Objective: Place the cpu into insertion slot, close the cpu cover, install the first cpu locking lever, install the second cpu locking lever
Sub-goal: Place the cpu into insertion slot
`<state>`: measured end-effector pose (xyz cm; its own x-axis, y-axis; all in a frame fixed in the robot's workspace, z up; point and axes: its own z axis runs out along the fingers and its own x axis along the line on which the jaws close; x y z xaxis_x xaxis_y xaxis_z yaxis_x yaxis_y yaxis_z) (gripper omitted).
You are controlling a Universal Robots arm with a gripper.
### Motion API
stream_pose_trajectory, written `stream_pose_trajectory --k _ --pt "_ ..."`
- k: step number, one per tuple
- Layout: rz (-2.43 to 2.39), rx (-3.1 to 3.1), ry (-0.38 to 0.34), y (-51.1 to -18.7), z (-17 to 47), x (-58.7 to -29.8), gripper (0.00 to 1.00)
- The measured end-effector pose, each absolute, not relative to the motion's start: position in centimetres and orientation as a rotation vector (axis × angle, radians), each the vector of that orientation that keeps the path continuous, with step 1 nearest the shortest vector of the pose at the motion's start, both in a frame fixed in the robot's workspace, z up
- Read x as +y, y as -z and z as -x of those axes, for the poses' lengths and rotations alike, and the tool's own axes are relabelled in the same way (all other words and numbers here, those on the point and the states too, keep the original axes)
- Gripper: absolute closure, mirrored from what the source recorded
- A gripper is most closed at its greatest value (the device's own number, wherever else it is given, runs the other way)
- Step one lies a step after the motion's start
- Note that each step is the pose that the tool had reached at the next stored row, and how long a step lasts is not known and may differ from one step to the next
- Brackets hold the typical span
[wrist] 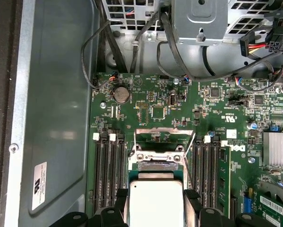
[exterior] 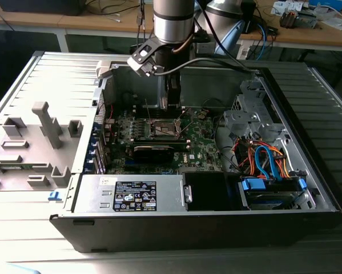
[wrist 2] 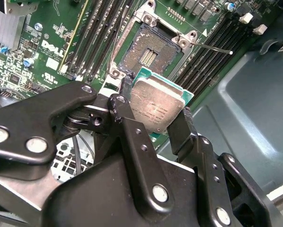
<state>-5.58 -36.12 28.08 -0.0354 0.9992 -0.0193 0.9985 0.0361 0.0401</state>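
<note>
My gripper (wrist 2: 155, 101) is shut on the cpu (wrist 2: 158, 105), a flat square chip with a pale silver top and a green rim, pinched at two opposite edges by the black fingers (wrist 2: 124, 97). The chip hangs tilted just above the motherboard, beside the open insertion slot (wrist 2: 148, 51), whose bare contact field is exposed. In the first wrist view the cpu (wrist: 155, 204) sits in the gripper (wrist: 155, 196) in front of the socket, and the thin silvery cpu cover (wrist: 165, 130) stands raised. A thin wire lever (wrist 2: 216, 48) sticks out sideways. In the exterior view the gripper (exterior: 172, 105) hovers over the socket (exterior: 164, 129).
Black memory slots (wrist: 106, 170) flank the socket on both sides. A long black card (exterior: 153, 152) lies just in front of it. The power supply (exterior: 133, 194) and a drive bay with orange and blue cables (exterior: 265, 162) fill the near side; the case wall (wrist: 56, 104) stands close.
</note>
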Motion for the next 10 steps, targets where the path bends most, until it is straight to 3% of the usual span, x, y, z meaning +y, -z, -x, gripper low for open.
stream_pose_trajectory --k 10 --pt "-2.152 2.23 -0.023 -27.62 5.58 -36.12 0.45"
